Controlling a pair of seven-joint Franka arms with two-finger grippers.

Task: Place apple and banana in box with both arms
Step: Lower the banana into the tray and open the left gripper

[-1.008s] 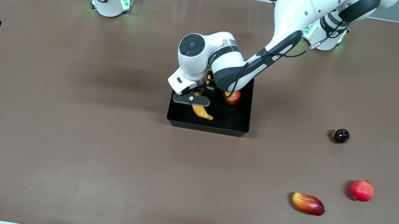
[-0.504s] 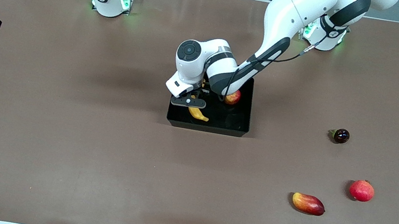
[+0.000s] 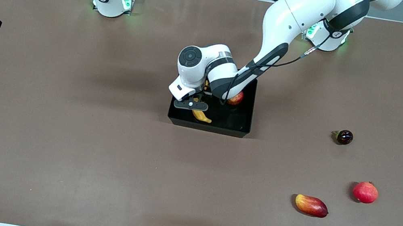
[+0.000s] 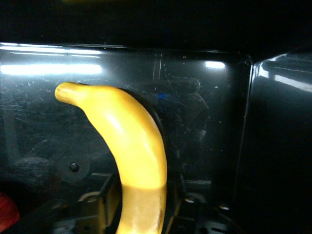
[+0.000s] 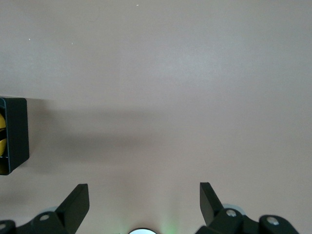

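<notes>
- The left gripper (image 3: 191, 105) is down inside the box (image 3: 207, 127) at the centre of the front view, right over the banana (image 3: 202, 117). The arm reaches in from its base at the upper edge of the frame.
- Whether its jaws clamp the banana or stand just off it, I cannot tell. In the left wrist view the banana (image 4: 131, 141) runs up from between them, its tip curving over the glossy black floor of the box.
- The banana's free end lies near the box wall closest to the front camera, toward the right arm's end of the box.
- The apple (image 3: 235, 99) sits in the same box, higher in the frame than the banana and toward the left arm's end, partly covered by the left arm's wrist.
- The right gripper (image 5: 144, 192) waits with its jaws wide apart and nothing between them, over bare brown bench (image 5: 161, 73). A corner of the box (image 5: 14, 134) shows at the edge of its wrist view.
- Out on the bench toward the left arm's end, well apart from the box, lie a dark glossy round fruit (image 3: 345, 137), a pomegranate (image 3: 365, 192) lower in the frame, and a mango (image 3: 311, 205) lowest.
</notes>
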